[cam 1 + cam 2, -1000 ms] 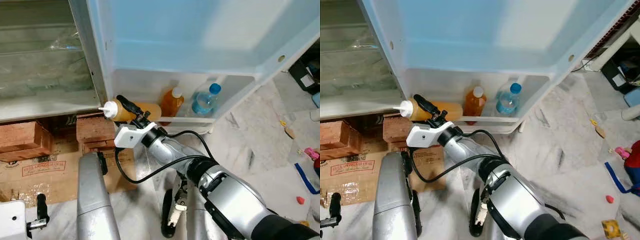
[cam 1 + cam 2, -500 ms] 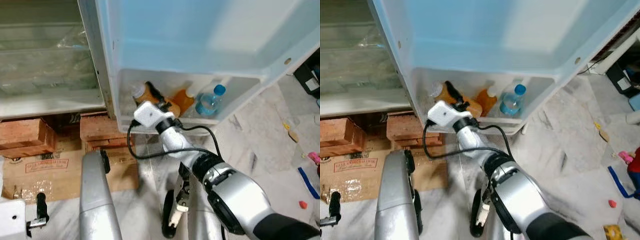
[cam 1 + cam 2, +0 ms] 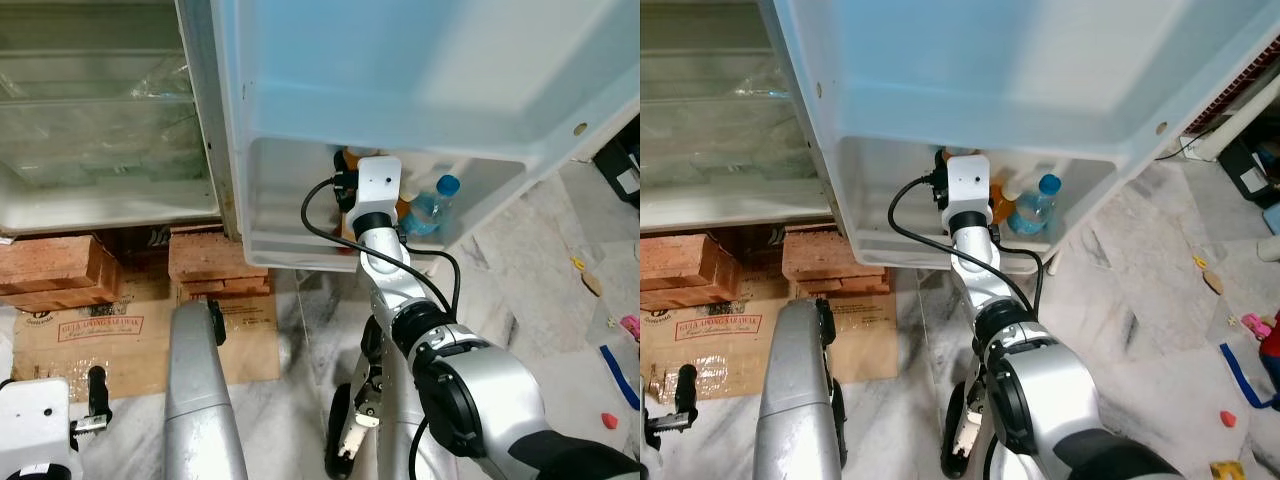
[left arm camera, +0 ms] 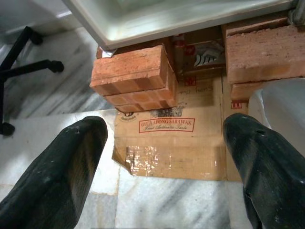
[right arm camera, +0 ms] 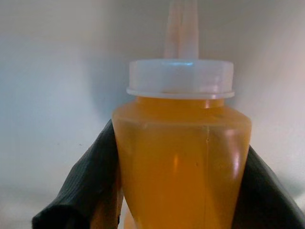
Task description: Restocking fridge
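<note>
- Even, bright daylight in the head views; pale blue glare washes the fridge door [image 3: 400, 60].
- Close to the fingers [image 5: 90, 191], the orange bottle [image 5: 181, 157] is soft, backlit, glowing.
- Left wrist view sharp, fingers slightly blurred.

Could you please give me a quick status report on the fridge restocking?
Right gripper shut on orange squeeze bottle, inside door shelf. Left gripper idle, jaws open, low over the cardboard. Water bottle alongside in the shelf.

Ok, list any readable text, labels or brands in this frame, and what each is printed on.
"Good Authentic Taste", uncertain, small script: red-bordered label on the flattened cardboard box.
Top line of that label: "APONG SARAWAK" legible, first word unclear.
Box print near the bricks: too blurred.
Water bottle label: too small.
Orange sauce bottle: none.
</note>
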You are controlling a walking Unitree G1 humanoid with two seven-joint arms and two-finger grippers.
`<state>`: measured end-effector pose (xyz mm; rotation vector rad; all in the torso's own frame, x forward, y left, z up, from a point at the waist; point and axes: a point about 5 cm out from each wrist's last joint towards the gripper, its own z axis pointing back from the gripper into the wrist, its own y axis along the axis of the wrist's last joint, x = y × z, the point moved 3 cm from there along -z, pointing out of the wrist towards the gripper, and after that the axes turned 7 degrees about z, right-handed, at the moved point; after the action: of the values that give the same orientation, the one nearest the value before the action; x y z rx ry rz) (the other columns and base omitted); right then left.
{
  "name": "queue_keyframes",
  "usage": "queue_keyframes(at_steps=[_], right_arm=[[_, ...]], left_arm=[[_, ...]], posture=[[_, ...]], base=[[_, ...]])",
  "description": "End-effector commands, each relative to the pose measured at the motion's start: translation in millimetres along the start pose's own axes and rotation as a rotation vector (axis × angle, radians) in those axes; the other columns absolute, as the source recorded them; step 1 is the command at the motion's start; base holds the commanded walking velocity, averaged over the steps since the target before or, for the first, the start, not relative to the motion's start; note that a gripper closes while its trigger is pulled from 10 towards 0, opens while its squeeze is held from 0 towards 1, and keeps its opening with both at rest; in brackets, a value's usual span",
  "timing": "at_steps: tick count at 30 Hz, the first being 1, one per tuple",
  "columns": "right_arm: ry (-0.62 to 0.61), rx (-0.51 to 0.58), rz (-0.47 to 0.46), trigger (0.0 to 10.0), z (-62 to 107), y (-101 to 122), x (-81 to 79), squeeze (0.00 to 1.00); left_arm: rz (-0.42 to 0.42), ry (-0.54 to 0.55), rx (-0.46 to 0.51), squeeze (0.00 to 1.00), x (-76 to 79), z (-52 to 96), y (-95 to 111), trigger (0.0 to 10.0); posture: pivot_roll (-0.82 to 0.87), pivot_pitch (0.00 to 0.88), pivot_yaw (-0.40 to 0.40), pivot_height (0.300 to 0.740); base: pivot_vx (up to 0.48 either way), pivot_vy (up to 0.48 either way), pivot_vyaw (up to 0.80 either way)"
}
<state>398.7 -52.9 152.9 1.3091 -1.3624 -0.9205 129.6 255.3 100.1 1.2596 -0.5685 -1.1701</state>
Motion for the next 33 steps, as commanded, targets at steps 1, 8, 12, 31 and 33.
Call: queue_keyframes(at_steps=[1, 8, 12, 31, 33], right_arm=[[0.028, -0.074, -0.006, 10.0, 5.1, -15, -3.4, 0.00], [0.289, 0.171, 0.059, 10.0, 12.1, 29, -68.2, 0.00], [0.406, 0.351, 0.105, 10.0, 32.7, 52, -105.2, 0.00], [0.486, 0.298, 0.320, 10.0, 66.9, 9, -124.6, 0.00], [0.488, 0.321, 0.321, 10.0, 66.9, 13, -126.2, 0.00]], left_arm=[[-0.019, 0.014, -0.018, 0.00, -3.5, 0.9, -5, 10.0], [-0.032, 0.017, -0.008, 0.00, -4.0, -0.1, -2, 10.0], [-0.042, 0.016, -0.002, 0.00, -3.8, -0.3, -2, 10.0], [-0.146, 0.006, 0.103, 0.00, -7.7, 15.8, 21, 10.0], [-0.154, 0.003, 0.111, 0.00, -7.8, 17.5, 23, 10.0]], posture=[[0.41, 0.279, -0.137, 0.508], [0.41, 0.282, -0.133, 0.508], [0.41, 0.286, -0.129, 0.508], [0.47, 0.346, -0.121, 0.508], [0.47, 0.349, -0.120, 0.508]], base=[[0.000, 0.000, 0.00], [0.000, 0.000, 0.00], [0.000, 0.000, 0.00], [0.000, 0.000, 0.00], [0.000, 0.000, 0.00]])
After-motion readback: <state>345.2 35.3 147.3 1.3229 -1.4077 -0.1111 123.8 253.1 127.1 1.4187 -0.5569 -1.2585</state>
